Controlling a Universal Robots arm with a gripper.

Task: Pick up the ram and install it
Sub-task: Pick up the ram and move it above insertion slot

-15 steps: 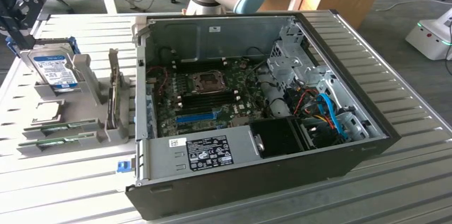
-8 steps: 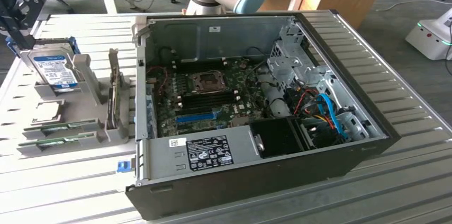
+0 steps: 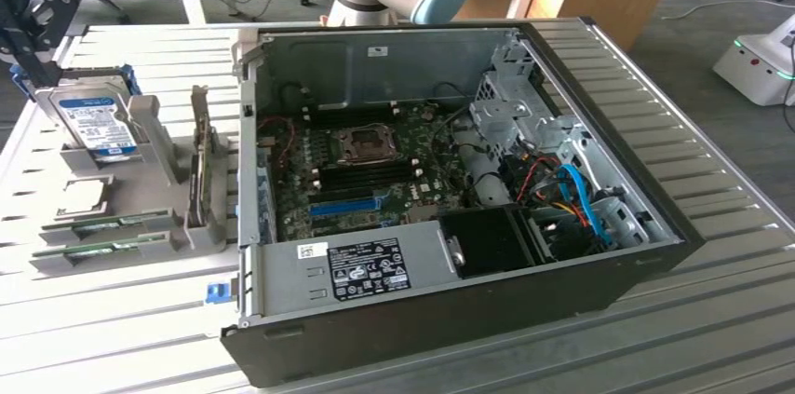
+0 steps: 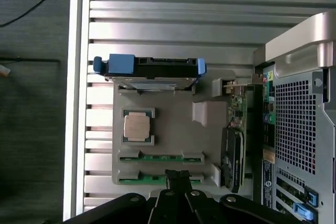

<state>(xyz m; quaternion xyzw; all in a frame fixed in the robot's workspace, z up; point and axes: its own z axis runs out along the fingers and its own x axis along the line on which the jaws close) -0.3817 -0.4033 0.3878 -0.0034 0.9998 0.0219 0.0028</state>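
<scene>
Gripper (image 4: 178,174) pressed together, holding nothing, high over tray (image 4: 173,129). Nearest ram (image 4: 157,180) sits straight under the tips, slotted on edge, long axis parallel to second stick (image 4: 160,157) and hard drive (image 4: 149,67) beyond; CPU (image 4: 138,126) between those two.

Ribbed metal table (image 3: 112,338); matt grey plastic holder (image 4: 178,135); dull bare-metal case (image 3: 372,59).

Over the grey holder (image 4: 173,129) the way down is open: the ram sticks (image 4: 160,157) and the processor (image 4: 138,127) lie low in it. At the holder's end away from the ram sticks, the hard drive (image 4: 149,69) stands upright. Along the holder's side the expansion card (image 4: 236,145) stands on edge, just beside the computer case (image 4: 299,129), a narrow gap between. The hand (image 4: 178,173), fingers together, hangs over the holder's ram end
</scene>
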